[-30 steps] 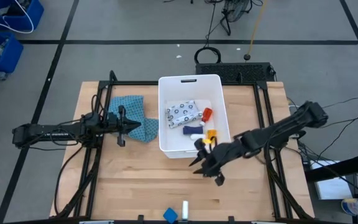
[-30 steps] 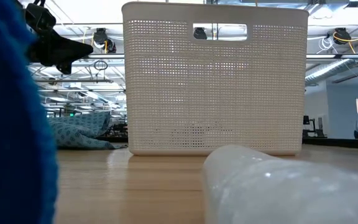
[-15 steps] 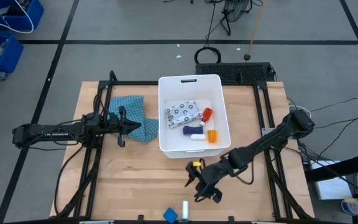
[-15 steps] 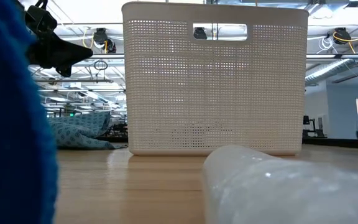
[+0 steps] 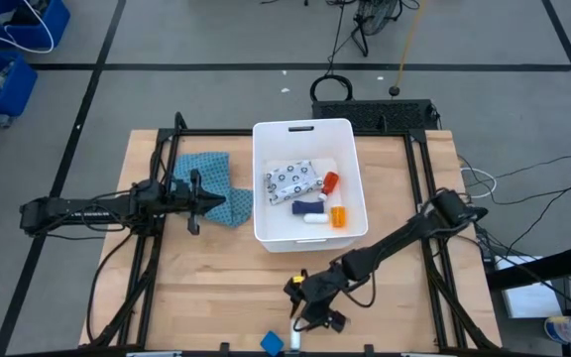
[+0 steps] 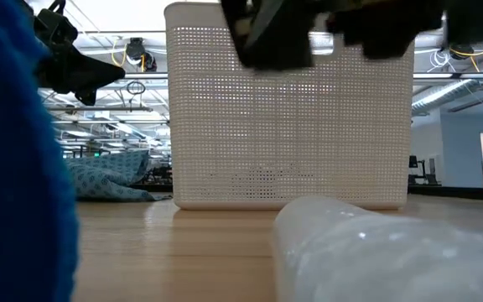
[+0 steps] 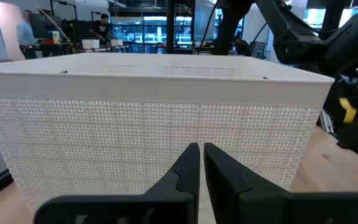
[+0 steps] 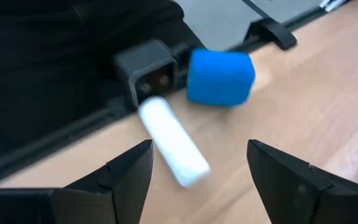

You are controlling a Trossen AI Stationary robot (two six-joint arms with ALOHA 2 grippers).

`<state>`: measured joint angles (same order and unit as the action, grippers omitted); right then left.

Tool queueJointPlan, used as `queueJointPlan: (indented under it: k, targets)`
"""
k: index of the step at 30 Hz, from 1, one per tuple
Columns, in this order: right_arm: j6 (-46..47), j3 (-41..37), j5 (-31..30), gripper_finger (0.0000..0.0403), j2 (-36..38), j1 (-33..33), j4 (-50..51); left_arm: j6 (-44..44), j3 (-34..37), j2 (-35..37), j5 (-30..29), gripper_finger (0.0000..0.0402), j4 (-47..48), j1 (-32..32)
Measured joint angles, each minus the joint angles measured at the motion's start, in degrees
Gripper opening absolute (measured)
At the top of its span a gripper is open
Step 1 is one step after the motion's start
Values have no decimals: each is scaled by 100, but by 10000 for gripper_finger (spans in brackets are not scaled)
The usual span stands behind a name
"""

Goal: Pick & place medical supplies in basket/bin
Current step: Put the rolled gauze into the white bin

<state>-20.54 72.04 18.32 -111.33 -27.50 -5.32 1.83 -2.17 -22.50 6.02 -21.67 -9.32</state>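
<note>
Jaws of the right gripper (image 8: pixel 194 163) stood spread wide with nothing between them, above the near table edge, with the white tube (image 8: pixel 173 150) and blue piece (image 8: pixel 220 76) just beyond its fingers. Left gripper (image 7: pixel 201 163): jaws nearly together, empty, facing the side wall of the white basket (image 5: pixel 262 188), over the teal cloth (image 5: pixel 212 188). Inside the basket lay the patterned pouch (image 5: pixel 292 178), red bottle (image 5: pixel 329 181), orange pill bottle (image 5: pixel 338 214).

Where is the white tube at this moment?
In the high view, the white tube lies on the table's near edge, beside the blue piece, just below the right end effector.
</note>
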Motion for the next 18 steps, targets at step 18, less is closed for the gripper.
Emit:
queueJointPlan:
  k: [18]
  targets:
    - [-454, -1, 748, 254, -487, 308, -620, -123, 0, 1, -9, 28, 44, -2]
